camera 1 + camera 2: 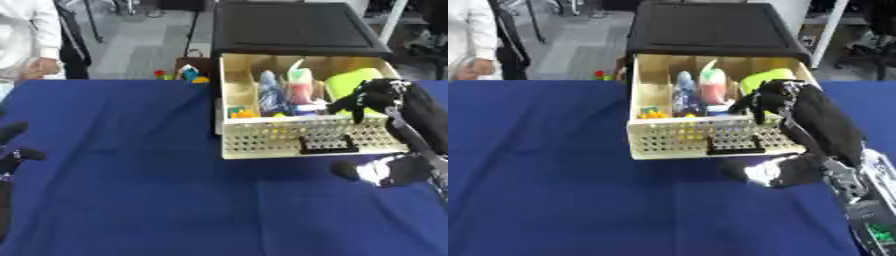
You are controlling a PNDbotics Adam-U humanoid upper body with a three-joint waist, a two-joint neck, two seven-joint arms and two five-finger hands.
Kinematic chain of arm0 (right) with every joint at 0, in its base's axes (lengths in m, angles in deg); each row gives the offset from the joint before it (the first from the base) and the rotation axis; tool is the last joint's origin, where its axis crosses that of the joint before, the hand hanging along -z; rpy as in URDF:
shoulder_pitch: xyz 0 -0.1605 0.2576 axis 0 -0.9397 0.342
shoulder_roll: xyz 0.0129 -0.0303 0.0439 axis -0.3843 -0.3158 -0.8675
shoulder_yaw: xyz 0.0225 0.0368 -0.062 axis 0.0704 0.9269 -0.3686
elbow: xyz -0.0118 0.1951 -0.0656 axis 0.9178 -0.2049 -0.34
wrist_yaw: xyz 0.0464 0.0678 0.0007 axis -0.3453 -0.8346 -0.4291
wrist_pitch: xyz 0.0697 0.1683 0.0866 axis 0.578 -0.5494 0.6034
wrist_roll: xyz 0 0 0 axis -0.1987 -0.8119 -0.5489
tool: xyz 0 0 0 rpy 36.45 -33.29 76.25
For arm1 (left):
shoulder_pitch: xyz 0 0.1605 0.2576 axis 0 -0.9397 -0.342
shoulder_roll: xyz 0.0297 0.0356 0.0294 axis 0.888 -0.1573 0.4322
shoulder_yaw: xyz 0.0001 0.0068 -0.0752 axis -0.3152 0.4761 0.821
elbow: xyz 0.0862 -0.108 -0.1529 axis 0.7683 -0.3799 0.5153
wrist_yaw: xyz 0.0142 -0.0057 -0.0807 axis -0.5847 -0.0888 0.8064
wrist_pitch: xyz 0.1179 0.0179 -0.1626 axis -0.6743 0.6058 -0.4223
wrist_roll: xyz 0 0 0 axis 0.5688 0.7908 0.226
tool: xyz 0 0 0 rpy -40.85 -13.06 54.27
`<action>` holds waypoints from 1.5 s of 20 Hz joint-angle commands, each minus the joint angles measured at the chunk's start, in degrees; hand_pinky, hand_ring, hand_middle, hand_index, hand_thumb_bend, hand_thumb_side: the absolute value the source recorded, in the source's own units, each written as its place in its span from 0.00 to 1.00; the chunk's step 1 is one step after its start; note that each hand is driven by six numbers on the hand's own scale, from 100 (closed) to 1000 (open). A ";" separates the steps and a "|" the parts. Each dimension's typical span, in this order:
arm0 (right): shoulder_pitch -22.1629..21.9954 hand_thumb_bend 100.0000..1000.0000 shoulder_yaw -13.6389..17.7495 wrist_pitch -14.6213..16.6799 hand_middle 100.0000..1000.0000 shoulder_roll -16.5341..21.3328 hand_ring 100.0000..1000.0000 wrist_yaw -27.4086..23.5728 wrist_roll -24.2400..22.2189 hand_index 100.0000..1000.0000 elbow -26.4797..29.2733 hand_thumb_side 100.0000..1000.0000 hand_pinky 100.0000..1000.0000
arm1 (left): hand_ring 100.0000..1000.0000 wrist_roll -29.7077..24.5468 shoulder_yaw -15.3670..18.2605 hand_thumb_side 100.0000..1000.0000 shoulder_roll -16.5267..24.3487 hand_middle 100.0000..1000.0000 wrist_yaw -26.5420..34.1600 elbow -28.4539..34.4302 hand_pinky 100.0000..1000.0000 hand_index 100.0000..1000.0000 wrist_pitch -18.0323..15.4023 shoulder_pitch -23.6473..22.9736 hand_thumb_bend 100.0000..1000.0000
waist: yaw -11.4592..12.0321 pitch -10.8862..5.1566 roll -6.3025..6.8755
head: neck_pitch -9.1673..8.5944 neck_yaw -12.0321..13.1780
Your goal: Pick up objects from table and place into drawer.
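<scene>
Right hand (773, 102): black, over the right compartment of the open drawer (306, 141), fingers curled downward above the yellow-green object (350, 80); whether they grip or touch it cannot be told. Drawer: cream, perforated front, pulled out from a black cabinet (293, 27), on the blue table (131, 165). Contents: blue bottle-like item (269, 92), pink and green item (300, 85), small yellow pieces (243, 114). Left hand (13, 150): lower left edge, fingers relaxed, holding nothing

A blue cloth (131, 165) covers the desk. Beyond its far edge lies grey floor (144, 47), where a person in white (26, 35) sits.
</scene>
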 commanded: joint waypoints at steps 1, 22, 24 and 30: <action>1.35 0.67 0.99 2.83 0.24 3.46 0.41 1.10 -2.25 0.64 1.69 1.00 0.29 | 0.79 -0.34 0.02 1.00 -0.06 0.83 0.22 0.75 0.51 0.83 0.05 0.11 0.01 | 0.33 -0.93 0.29 | 0.79 0.06; -1.30 0.63 0.10 6.60 0.27 0.28 0.34 12.73 -4.76 0.65 -0.31 1.00 0.27 | 0.78 -0.38 0.05 1.00 -1.17 0.83 -0.20 0.75 0.50 0.81 1.36 0.60 0.01 | 1.55 -0.51 0.28 | -0.60 -0.10; -1.34 0.63 0.00 6.84 0.27 -0.10 0.34 13.56 -4.63 0.66 -1.13 1.00 0.27 | 0.78 -0.35 0.08 1.00 -1.32 0.83 -0.38 0.75 0.50 0.81 1.43 0.68 0.01 | 1.69 -0.37 0.29 | -0.69 -0.19; -1.89 0.64 -0.29 6.95 0.27 -1.12 0.35 15.00 -4.48 0.66 -1.91 1.00 0.26 | 0.78 -0.26 0.10 1.00 -1.64 0.83 -0.81 0.75 0.50 0.81 1.77 0.96 0.01 | 1.87 -0.05 0.16 | -0.63 -0.41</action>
